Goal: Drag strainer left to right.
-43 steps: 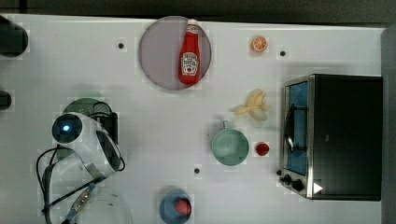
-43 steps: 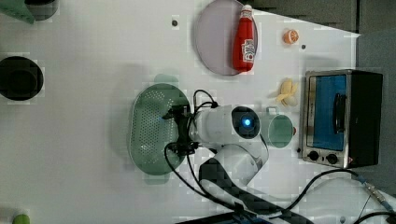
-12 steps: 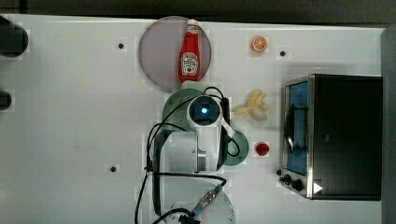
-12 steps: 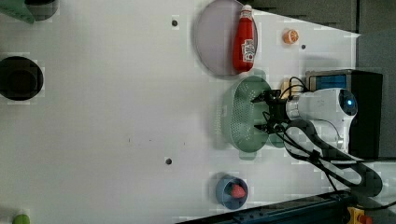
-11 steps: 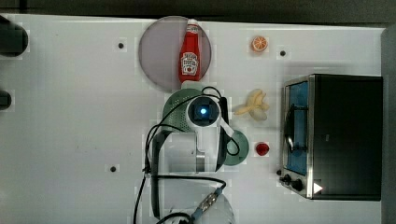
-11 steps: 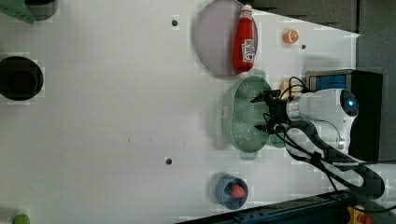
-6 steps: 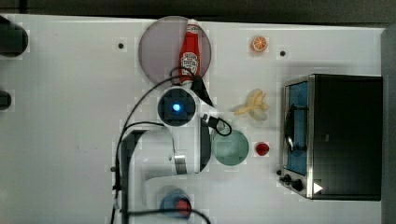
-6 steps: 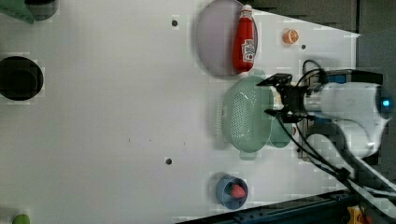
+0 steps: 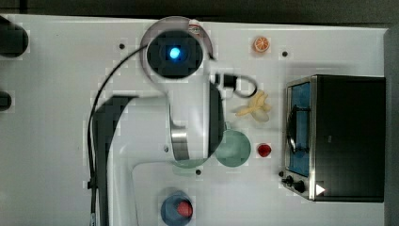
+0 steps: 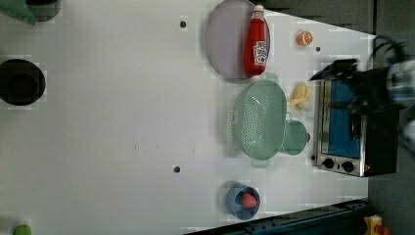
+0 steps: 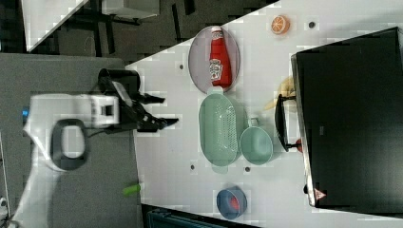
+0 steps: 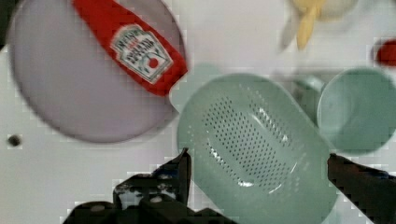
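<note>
The strainer (image 10: 259, 122) is a pale mint oval basket with rows of tiny holes. It rests on the white table (image 10: 122, 122) just below the grey plate and touches the teal cup (image 10: 295, 138) on the left view's right. In the right view the strainer (image 11: 218, 128) lies free, with my gripper (image 11: 168, 110) well away from it. The wrist view has the strainer (image 12: 252, 149) beneath my gripper (image 12: 258, 158), whose dark fingers (image 12: 182, 170) stand wide apart, open and holding nothing. In the top view my arm (image 9: 188, 108) hides most of the strainer (image 9: 188, 164).
A ketchup bottle (image 10: 257, 41) lies on the grey plate (image 10: 225, 39). A toaster oven (image 10: 350, 132) stands at the left view's right edge, with a banana (image 10: 301, 97) and an orange slice (image 10: 304, 37) near it. A blue bowl (image 10: 242, 200) holds a red fruit. A black bowl (image 10: 20, 82) sits far left.
The strainer has been dragged from the left view's middle to beside the cup. In the last second my gripper has left it and lifted away; the strainer stays put.
</note>
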Controlling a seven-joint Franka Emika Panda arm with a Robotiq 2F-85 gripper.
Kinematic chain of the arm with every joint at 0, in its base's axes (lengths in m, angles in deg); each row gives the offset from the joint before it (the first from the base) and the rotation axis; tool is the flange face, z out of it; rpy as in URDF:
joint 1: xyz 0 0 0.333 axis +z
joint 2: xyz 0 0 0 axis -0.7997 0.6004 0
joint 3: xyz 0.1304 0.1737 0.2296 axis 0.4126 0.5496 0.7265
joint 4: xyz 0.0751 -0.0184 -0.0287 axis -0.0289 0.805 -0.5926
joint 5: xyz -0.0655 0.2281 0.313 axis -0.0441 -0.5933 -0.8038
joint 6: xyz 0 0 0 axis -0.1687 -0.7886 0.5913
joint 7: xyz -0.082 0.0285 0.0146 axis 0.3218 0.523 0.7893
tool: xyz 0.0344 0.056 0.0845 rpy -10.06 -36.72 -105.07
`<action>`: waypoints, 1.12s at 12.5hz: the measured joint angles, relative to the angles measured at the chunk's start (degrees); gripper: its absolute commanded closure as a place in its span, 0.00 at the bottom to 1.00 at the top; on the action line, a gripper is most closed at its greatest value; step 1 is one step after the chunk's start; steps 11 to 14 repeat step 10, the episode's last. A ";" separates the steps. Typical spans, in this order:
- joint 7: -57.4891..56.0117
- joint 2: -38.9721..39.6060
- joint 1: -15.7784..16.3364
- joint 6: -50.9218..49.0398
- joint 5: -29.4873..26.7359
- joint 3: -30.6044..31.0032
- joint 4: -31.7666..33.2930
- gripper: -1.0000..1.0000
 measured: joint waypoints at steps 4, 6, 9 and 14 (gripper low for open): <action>-11.41 -0.95 0.33 -8.39 0.93 -4.79 -14.27 0.00; -13.88 -2.81 -1.14 -15.21 1.53 -5.44 -17.29 0.00; -14.44 -3.15 -1.22 -18.97 -0.10 -7.08 -19.75 0.00; -14.95 -3.03 -1.51 -19.88 -0.17 -6.56 -19.98 0.00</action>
